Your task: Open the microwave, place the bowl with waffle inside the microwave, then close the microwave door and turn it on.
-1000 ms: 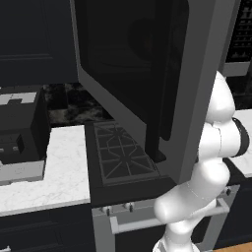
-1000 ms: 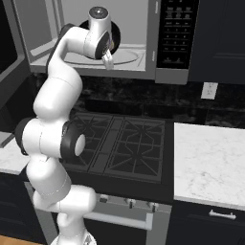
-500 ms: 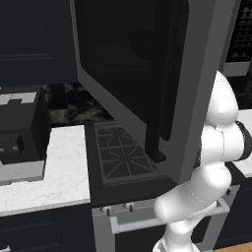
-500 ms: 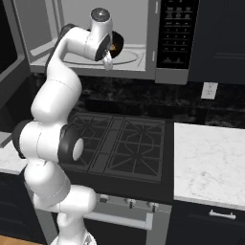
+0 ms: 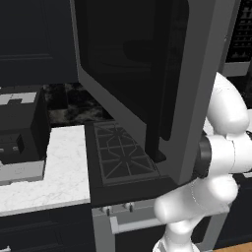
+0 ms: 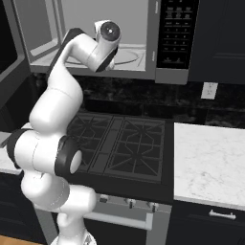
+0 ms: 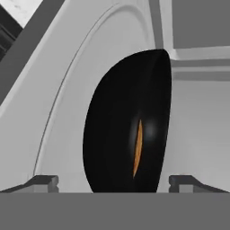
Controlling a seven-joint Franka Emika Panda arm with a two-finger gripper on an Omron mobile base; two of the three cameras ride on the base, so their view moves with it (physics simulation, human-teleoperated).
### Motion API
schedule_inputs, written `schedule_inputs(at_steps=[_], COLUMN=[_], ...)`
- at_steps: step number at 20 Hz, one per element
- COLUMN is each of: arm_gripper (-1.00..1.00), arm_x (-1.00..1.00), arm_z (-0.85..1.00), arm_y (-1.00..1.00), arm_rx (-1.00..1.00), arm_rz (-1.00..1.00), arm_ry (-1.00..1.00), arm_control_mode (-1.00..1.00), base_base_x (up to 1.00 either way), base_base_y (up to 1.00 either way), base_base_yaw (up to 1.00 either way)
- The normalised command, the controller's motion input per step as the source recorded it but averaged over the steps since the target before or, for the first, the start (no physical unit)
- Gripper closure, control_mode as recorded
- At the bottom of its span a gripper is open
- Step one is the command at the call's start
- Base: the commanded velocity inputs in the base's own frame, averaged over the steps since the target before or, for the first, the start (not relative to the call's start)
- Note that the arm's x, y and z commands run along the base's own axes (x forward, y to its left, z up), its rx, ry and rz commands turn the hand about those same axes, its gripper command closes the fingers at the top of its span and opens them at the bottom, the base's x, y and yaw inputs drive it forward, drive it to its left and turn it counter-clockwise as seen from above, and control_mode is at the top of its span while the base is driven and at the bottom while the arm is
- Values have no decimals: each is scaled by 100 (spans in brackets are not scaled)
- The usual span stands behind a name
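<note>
Since the earlier frame, the claw (image 7: 114,182) was spread wide, releasing the bowl with waffle (image 7: 128,134). That bowl was seen inside the microwave (image 6: 95,33), between the parted fingertips (image 7: 42,182).

No readable text, label or brand anywhere.

The microwave (image 6: 95,33) has a dark button panel (image 6: 172,33) on its right side, with rows of small pale marks on the keys, but they are too small and blurred to make out as letters or digits. The stove (image 6: 119,148) shows no markings on its front knobs, and the black boxy appliance (image 5: 19,128) on the counter carries no legible lettering either.
</note>
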Motion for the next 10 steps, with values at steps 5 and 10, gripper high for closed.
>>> schedule_inputs(at_steps=[5, 10], arm_gripper=[-100, -100], arm_x=[-40, -95], arm_z=[32, 23], arm_y=[-24, -53], arm_rx=[8, -1], arm_rz=[5, 9], arm_ry=[-19, -8], arm_control_mode=[-100, -100], base_base_x=[0, 0], base_base_y=[0, 0], base_base_yaw=[0, 0])
